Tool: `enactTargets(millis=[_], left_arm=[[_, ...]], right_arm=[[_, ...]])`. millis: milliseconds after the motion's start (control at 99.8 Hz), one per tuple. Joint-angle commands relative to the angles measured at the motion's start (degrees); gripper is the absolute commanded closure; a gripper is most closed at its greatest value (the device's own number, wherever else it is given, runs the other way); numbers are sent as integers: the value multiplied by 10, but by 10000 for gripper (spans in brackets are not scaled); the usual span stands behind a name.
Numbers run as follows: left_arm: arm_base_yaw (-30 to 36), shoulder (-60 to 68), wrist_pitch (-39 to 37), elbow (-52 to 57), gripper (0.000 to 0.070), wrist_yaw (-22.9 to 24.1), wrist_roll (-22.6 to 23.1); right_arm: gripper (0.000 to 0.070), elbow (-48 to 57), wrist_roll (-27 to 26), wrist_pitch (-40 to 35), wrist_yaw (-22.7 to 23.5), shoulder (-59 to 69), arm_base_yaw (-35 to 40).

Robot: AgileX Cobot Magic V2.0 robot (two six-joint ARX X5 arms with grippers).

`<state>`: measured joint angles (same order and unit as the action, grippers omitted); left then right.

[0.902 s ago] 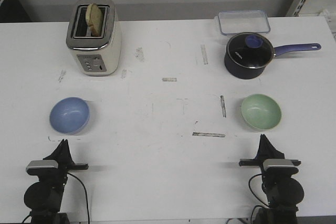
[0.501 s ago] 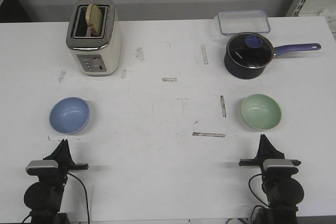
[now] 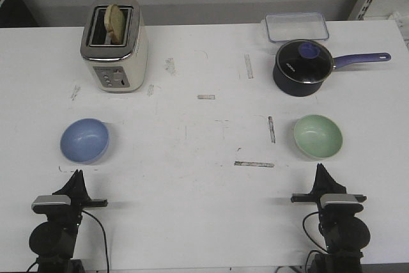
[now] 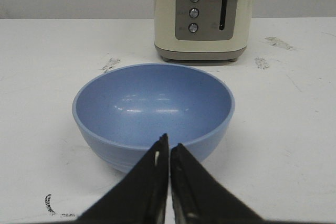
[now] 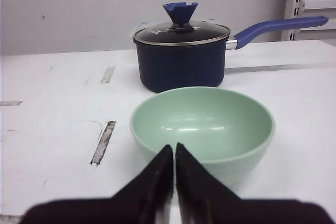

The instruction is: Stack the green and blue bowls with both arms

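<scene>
Across the three front pictures nothing shifts: the bench (image 3: 204,215), both arms and every object sit exactly where they did nine tenths of a second ago. My reading is that the task has not begun in earnest, and both arms are waiting at their rest pose for the first reach.

The bench carries, from largest down, a cream toaster (image 3: 115,46) with a slice of bread in its slot at the far left, a navy saucepan (image 3: 303,67) with a glass lid at the far right, and a clear lidded box (image 3: 297,27) just behind the saucepan. None of these belongs to the job.

The blue bowl (image 3: 84,140) stands upright on the left half of the bench, in front of the toaster. The green bowl (image 3: 317,136) stands upright on the right half, in front of the saucepan. The two are well apart, with bare bench between them, so no stacking is done.

The left pincer (image 3: 76,176) rests low at the near edge, pointing at the blue bowl, apart from it. In its wrist view the left pincer's tips (image 4: 169,148) are pressed together, holding nothing. The right pincer (image 3: 319,169) points likewise at the green bowl, its tips (image 5: 174,153) closed and empty.

Each must spread before it can grip a rim.
</scene>
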<state>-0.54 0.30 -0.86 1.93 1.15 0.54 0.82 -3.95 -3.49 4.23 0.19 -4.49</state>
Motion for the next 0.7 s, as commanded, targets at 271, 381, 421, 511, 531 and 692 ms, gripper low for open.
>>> enactTargets(millis=[271, 381, 421, 511, 531, 692], left_arm=[[-1, -1, -7, -11, 699, -1, 1], [-1, -1, -6, -11, 699, -1, 1], [-1, -1, -6, -11, 699, -1, 1], [-1, -1, -6, -11, 699, -1, 1], [-1, -1, -6, -11, 699, -1, 1], [-1, -1, -6, -11, 699, -1, 1]], right_arm=[[700, 62, -7, 224, -35, 8, 0], [700, 165, -2, 169, -40, 62, 0], [700, 208, 1, 145, -40, 92, 0], [700, 305, 8, 88, -40, 172, 0], [700, 327, 8, 72, -40, 191, 0], [699, 491, 8, -82, -35, 340, 0]])
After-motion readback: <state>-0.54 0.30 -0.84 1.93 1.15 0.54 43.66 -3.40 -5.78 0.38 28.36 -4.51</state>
